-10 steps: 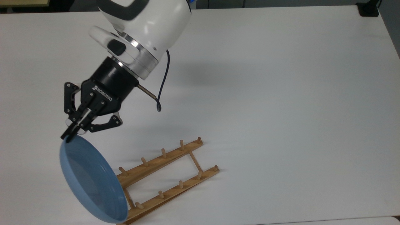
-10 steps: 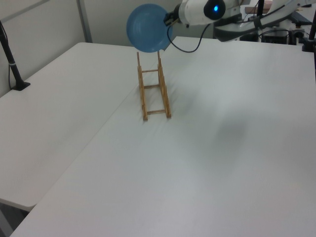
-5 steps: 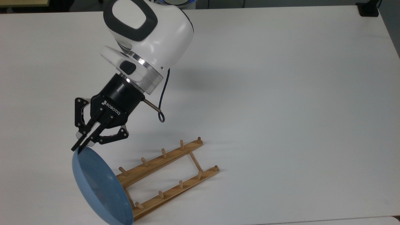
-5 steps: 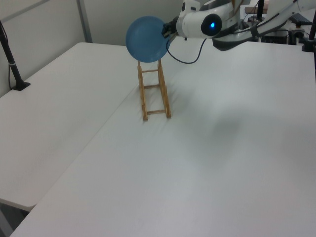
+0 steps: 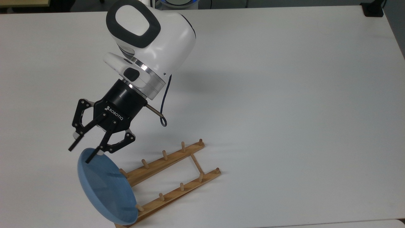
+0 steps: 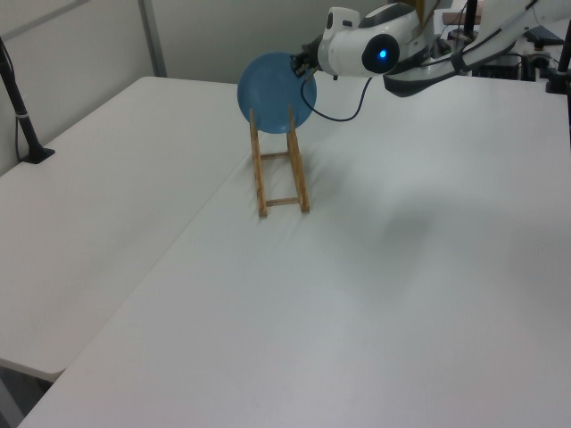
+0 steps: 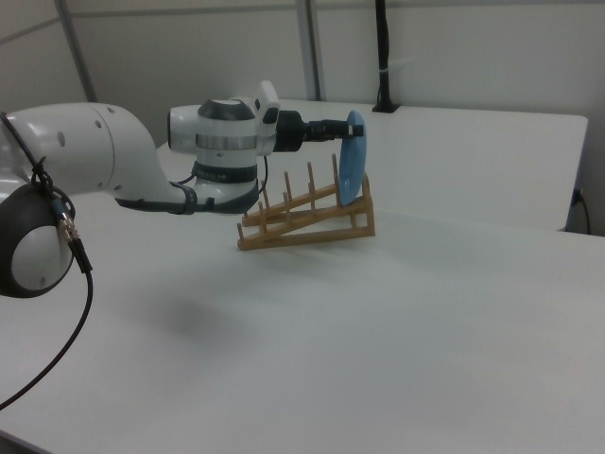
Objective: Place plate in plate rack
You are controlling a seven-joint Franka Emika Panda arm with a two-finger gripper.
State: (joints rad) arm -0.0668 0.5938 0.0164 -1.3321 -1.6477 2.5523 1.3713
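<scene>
The light-blue plate stands on edge at the top view's lower-left end of the wooden plate rack, leaning against the end pegs. My gripper is open at the plate's upper rim, one finger over the plate's face and the other outside the rim. In the left view the plate sits upright at the far end of the rack, with the gripper at its right rim. In the right view the plate stands at the rack's high end, the gripper at its top.
The white table carries nothing else near the rack. Its front edge runs just below the rack in the top view. A black post base is clamped at the far right corner.
The gripper lowered the plate onto the rack's end, then opened and let go. The plate now rests on the rack by itself.
</scene>
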